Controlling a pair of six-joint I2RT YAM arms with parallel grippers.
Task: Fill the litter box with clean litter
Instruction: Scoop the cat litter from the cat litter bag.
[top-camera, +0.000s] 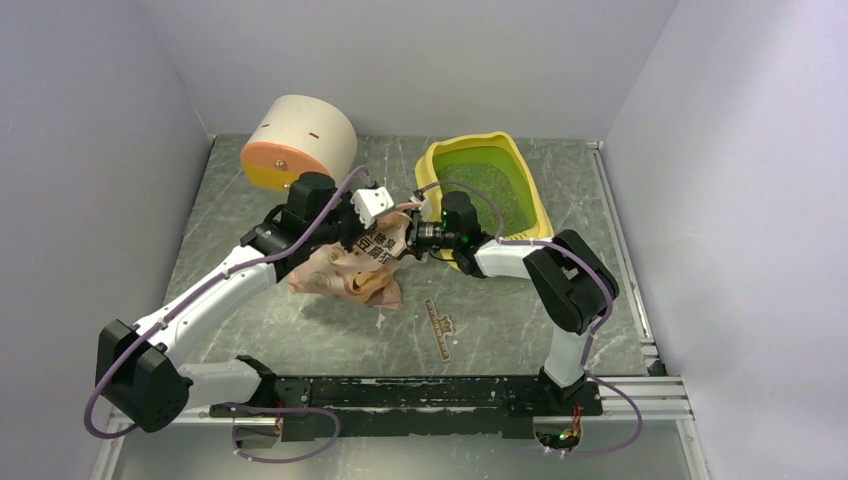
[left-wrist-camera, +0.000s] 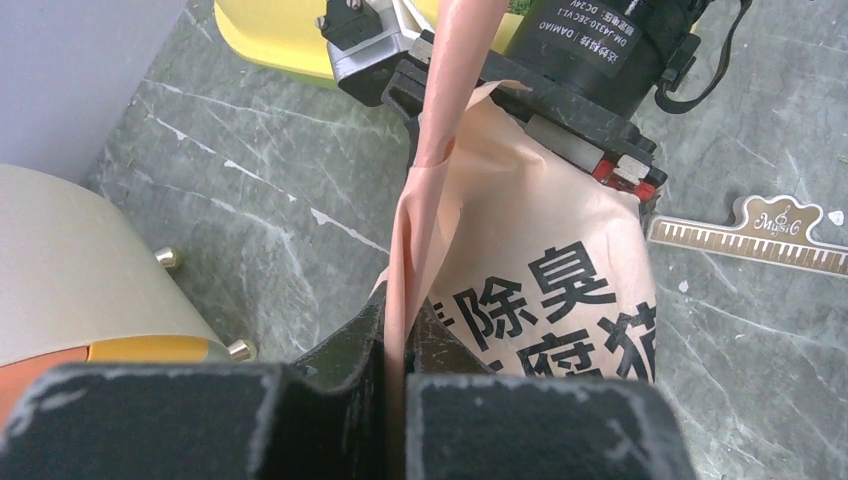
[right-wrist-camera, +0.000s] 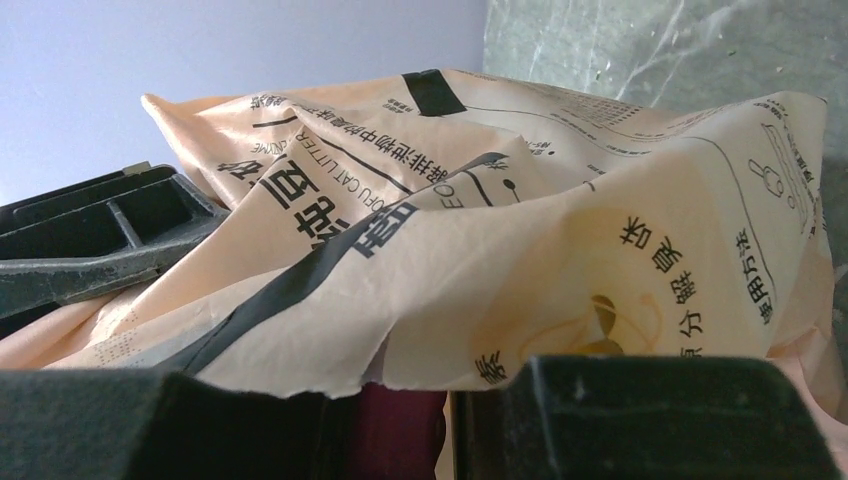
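Note:
The yellow litter box (top-camera: 533, 200) stands at the back right, its green pan covered with a speckled layer of litter (top-camera: 490, 185). Its rim also shows in the left wrist view (left-wrist-camera: 270, 40). A crumpled pink printed bag (top-camera: 345, 270) lies left of it. My left gripper (top-camera: 386, 218) (left-wrist-camera: 400, 320) is shut on the bag's upright edge (left-wrist-camera: 430, 150). My right gripper (top-camera: 420, 232) (right-wrist-camera: 400, 400) faces it from the box side, with the bag (right-wrist-camera: 480, 220) draped over its jaws. They are closed on a dark magenta piece (right-wrist-camera: 400, 430), apparently the scoop.
A cream-and-orange cylindrical container (top-camera: 300, 145) (left-wrist-camera: 80, 270) lies on its side at the back left. A flat ruler-like strip marked "Music" (top-camera: 440, 328) (left-wrist-camera: 760, 235) lies on the marbled table in front of the bag. Grey walls close in the sides and back.

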